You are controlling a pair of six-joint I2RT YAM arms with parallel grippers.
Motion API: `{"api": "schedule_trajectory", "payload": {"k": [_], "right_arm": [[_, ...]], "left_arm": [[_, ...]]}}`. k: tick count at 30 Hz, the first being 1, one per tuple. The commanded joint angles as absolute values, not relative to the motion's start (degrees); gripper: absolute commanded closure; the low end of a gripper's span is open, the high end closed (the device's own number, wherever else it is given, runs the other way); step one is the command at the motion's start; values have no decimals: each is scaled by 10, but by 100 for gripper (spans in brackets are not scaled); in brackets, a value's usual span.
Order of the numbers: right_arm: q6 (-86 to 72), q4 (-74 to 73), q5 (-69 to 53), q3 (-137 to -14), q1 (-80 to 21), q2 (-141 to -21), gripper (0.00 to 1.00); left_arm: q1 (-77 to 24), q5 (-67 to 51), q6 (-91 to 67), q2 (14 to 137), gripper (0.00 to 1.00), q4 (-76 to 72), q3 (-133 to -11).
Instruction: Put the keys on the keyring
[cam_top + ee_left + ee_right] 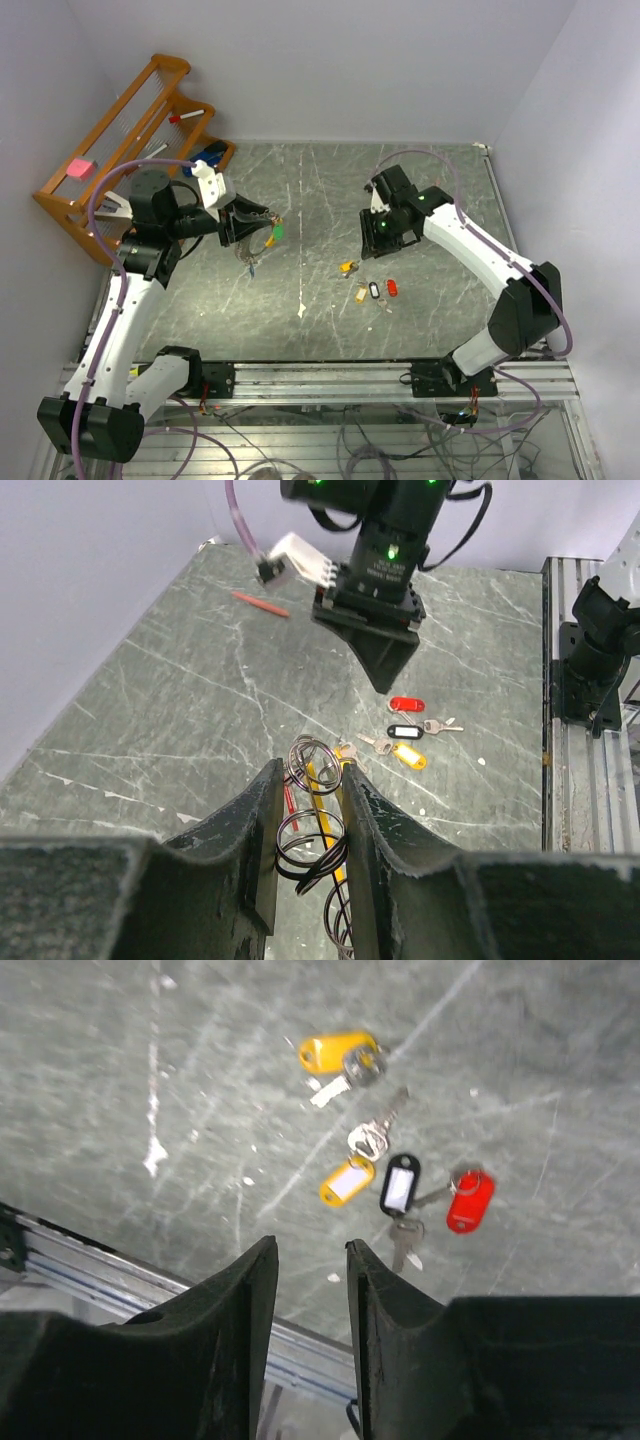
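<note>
My left claw (310, 775) grips the keyring (309, 753) while my right claw (312, 1250), narrowly parted and empty, hangs above the loose keys (385, 1175) on the counter (320, 190); next I'd drop and pinch one.

Keyring (318, 798) lower coils hidden between left fingers (262, 830), cut off at frame bottom; keys (375, 290) small in top view, but their tags can be counted.

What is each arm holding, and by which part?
Left gripper: jaws pinch the keyring at its metal coils. Right gripper: nothing.
</note>
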State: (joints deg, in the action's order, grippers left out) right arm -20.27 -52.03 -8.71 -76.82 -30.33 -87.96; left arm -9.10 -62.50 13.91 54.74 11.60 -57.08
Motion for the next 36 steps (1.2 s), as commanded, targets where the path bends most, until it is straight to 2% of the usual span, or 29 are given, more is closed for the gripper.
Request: {"api": "schedule_trajectory", "payload": {"k": [1, 9, 16, 27, 36], "right_arm": [[-223, -549, -68, -741, -302, -907, 65], [-223, -521, -13, -777, -296, -899, 64], [-231, -500, -12, -753, -261, -869, 63], [-233, -533, -13, -741, -220, -879, 63], [-240, -551, -65, -685, -216, -910, 64]], "left_arm": [[-94, -626, 120, 538, 93, 72, -570], [-94, -660, 177, 530, 93, 147, -588], [-94, -664, 256, 533, 93, 226, -603], [-94, -641, 239, 539, 93, 188, -587], [-94, -635, 207, 535, 93, 150, -571]]}}
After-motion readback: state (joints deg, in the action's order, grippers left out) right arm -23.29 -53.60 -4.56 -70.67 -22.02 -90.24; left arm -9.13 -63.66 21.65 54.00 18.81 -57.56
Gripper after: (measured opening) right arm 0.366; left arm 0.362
